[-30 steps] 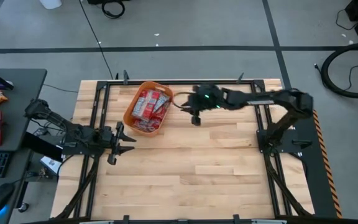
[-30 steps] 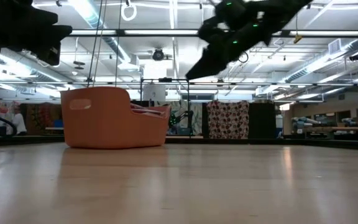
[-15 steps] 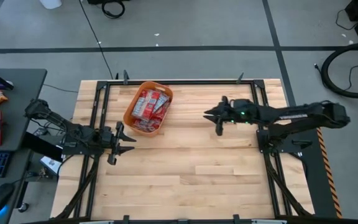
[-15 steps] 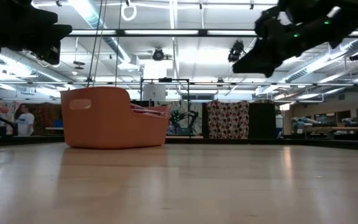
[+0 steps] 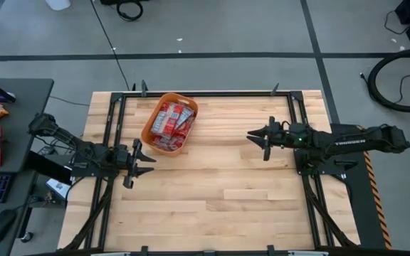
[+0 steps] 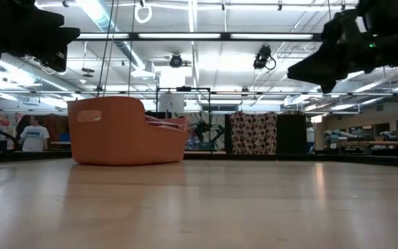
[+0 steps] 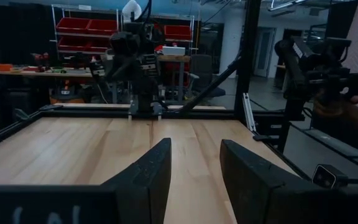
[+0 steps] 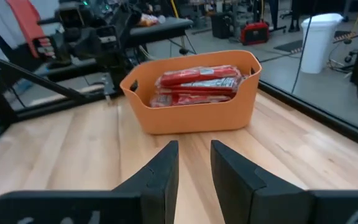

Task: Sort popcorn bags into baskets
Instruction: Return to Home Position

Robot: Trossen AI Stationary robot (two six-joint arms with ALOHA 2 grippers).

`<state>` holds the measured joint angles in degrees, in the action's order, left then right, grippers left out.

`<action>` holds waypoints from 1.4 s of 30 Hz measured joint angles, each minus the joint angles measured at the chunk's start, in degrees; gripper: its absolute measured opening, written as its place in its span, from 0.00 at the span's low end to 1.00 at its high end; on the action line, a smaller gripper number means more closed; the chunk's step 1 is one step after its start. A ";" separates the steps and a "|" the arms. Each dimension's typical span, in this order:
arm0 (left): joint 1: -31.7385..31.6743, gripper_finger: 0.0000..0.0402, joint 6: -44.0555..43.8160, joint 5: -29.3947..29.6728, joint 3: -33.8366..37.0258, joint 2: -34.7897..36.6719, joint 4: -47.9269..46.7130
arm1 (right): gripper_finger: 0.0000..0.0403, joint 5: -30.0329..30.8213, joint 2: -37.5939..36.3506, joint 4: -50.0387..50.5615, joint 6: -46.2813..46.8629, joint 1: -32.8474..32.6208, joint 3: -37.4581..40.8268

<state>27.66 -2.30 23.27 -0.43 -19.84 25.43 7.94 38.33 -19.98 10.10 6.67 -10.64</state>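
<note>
- The right jaws are two dark, smooth, tapering fingers [image 8: 160, 179]. They stand a narrow gap apart and hold nothing.
- They hang above the right-middle part of the bench [image 5: 226, 192], facing the basket [image 8: 191, 117] and well apart from it.
- The left jaws have the same dark, wedge-shaped fingers [image 7: 151, 177]. They are parted a little wider and are also empty.
- They sit at the bench's left side, near the basket but not touching it.
- The bench top is pale wooden planks with a visible grain, inside a black metal frame.
- The basket is an orange plastic tub with rounded corners, sloping walls and a handle slot in its end wall. It stands near the far-left part of the bench.
- The popcorn bags [image 8: 197, 79] lie stacked flat inside it. They are glossy red packets with white panels, piled about level with the rim.
</note>
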 joint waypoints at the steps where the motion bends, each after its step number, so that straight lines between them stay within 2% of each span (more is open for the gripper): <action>1: 0.00 0.35 0.04 0.00 0.00 0.00 0.00 | 0.24 0.00 -1.46 -0.07 0.44 -0.23 0.97; 10: 0.00 0.35 0.03 0.00 0.02 0.00 0.00 | 0.24 -0.08 -14.40 -3.16 2.37 -2.25 10.15; 14: 0.00 0.35 0.04 0.00 0.02 0.00 0.00 | 0.24 -0.67 -17.99 1.21 3.68 -3.15 10.28; 20: 0.00 0.35 0.01 0.01 0.02 0.00 0.00 | 0.24 -0.13 -21.85 1.18 4.78 -4.47 10.28; 42: 0.00 0.35 0.04 0.01 0.04 -0.01 0.00 | 0.24 -0.50 -22.21 1.19 6.28 -4.45 10.28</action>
<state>27.66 -2.26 23.27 -0.38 -19.84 25.43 7.44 16.12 -18.79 16.38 2.22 -0.36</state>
